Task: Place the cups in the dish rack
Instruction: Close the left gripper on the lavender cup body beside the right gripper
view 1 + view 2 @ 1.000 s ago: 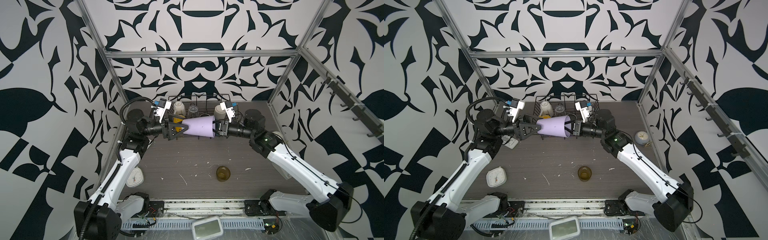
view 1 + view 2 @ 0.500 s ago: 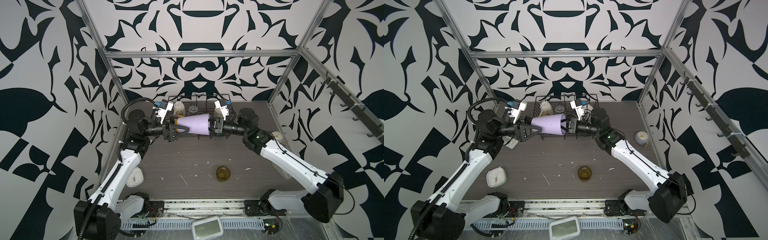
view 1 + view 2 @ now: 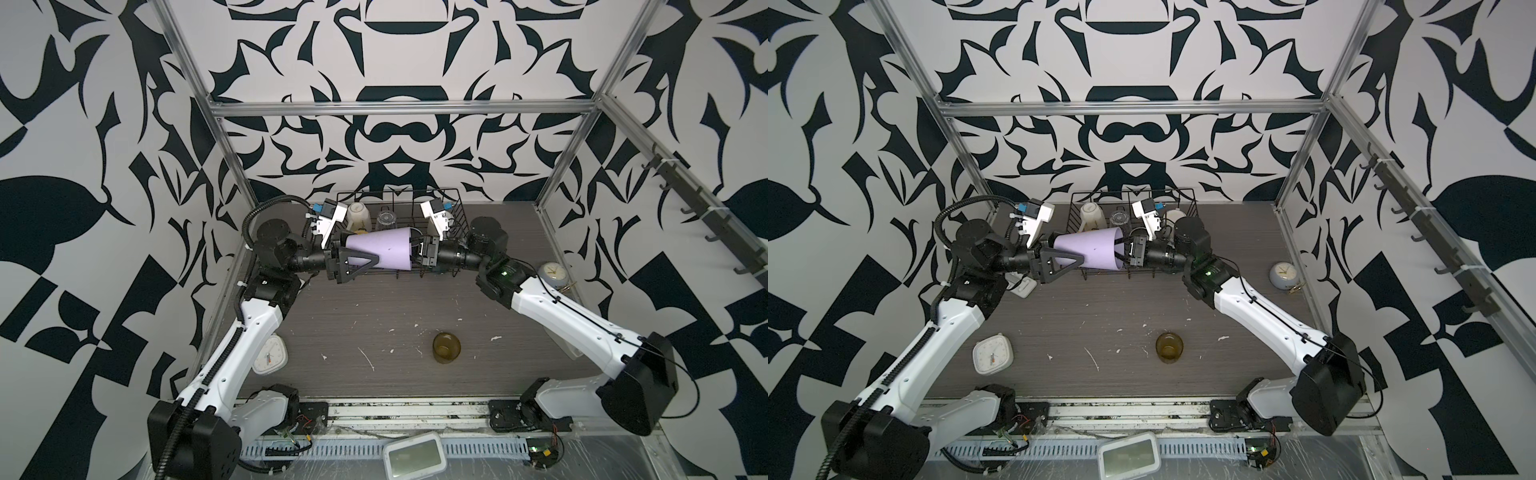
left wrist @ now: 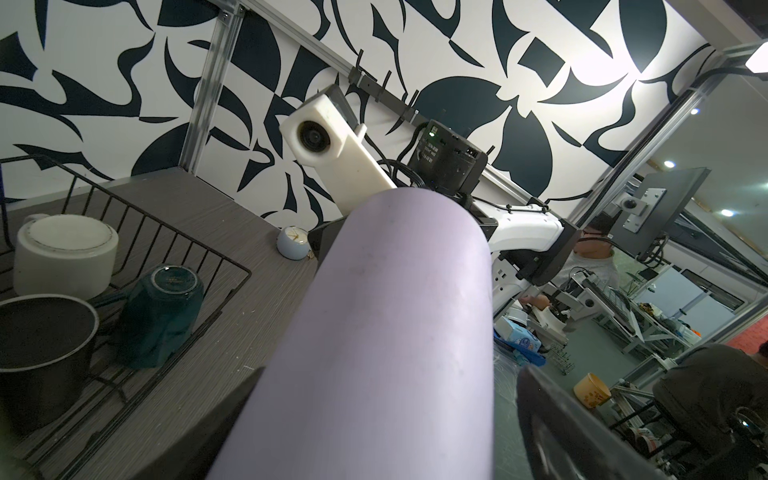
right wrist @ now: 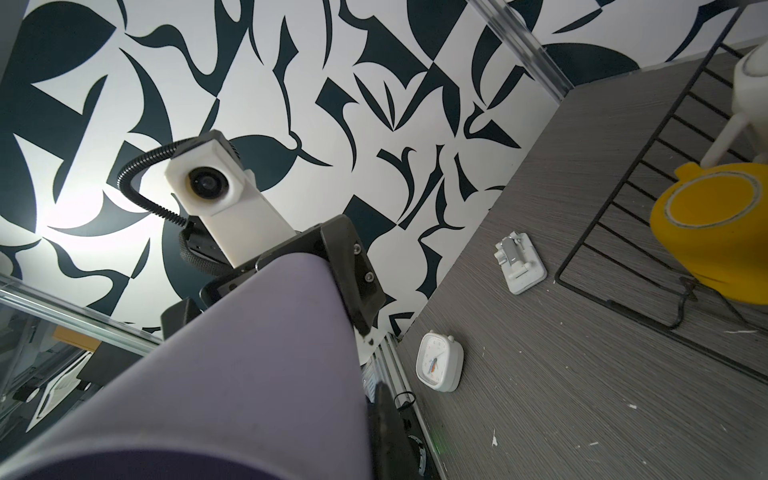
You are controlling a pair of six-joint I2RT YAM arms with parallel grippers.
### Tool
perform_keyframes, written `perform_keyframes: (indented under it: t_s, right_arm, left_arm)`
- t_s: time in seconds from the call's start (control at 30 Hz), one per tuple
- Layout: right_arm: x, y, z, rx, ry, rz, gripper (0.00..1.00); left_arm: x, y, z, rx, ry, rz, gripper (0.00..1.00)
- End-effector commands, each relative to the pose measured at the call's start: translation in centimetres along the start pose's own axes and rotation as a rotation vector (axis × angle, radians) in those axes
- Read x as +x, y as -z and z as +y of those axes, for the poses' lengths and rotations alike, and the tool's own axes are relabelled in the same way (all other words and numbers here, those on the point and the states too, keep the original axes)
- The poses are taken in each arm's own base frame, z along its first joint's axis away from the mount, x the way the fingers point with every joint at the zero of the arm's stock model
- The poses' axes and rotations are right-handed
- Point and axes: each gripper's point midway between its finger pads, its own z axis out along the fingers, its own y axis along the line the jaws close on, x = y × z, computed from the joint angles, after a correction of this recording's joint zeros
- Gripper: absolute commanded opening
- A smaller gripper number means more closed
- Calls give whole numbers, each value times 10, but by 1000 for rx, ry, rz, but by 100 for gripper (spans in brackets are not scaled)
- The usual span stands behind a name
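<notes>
Hanging sideways over the dish rack's (image 3: 456, 216) front edge, the lilac tumbler (image 3: 384, 249) spans both grippers. The left gripper's (image 3: 356, 253) fingers (image 4: 582, 436) straddle its narrow end, spread, with one standing clear of the wall. The right gripper (image 3: 415, 251) pinches the wide rim, its tips hidden there. The tumbler partly screens the racked cups (image 3: 358, 214).

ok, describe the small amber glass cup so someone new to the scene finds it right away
Look at the dark wood-grain tabletop, near half, towards the right arm's side. A small round amber see-through glass stands there upright, alone. It is the only cup resting on the table itself, outside the black wire dish rack at the back.
</notes>
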Motion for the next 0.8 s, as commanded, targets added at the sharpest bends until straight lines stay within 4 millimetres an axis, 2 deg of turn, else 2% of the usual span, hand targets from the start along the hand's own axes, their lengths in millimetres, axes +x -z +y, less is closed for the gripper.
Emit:
perform_keyframes:
  t_s: [0.0, 0.2, 0.3, 0.4, 0.47, 0.53, 0.6, 0.7, 0.77]
  right_arm:
    - [-22, -4, 18, -50, 42, -74, 0]
    - [-14, -12, 16, -59, 31, -45, 0]
    - [-13, -12, 14, -56, 28, -44, 0]
    - [-14, -12, 13, -54, 27, -48, 0]
    - [-15, -12, 12, -48, 27, -52, 0]
    - [-16, -11, 12, -42, 29, -55, 2]
    - [-15, -11, 12, -39, 30, -57, 6]
    - [-16, -9, 11, -23, 33, -65, 17]
    - [-17, -6, 10, -5, 38, -69, 22]
  left_arm:
    - [1, -2, -25, 84, -63, 36, 91]
    - [0, -2, -28, 95, -70, 41, 86]
    - [-1, -2, -31, 105, -74, 46, 74]
    - [-2, -1, -32, 106, -75, 47, 60]
    - [-3, -1, -33, 104, -78, 43, 40]
    - [-3, -1, -32, 94, -76, 37, 26]
    - [-4, -1, -32, 86, -77, 32, 15]
    - [-6, -1, -32, 70, -82, 29, 2]
    - [-7, 0, -31, 51, -97, 27, 0]
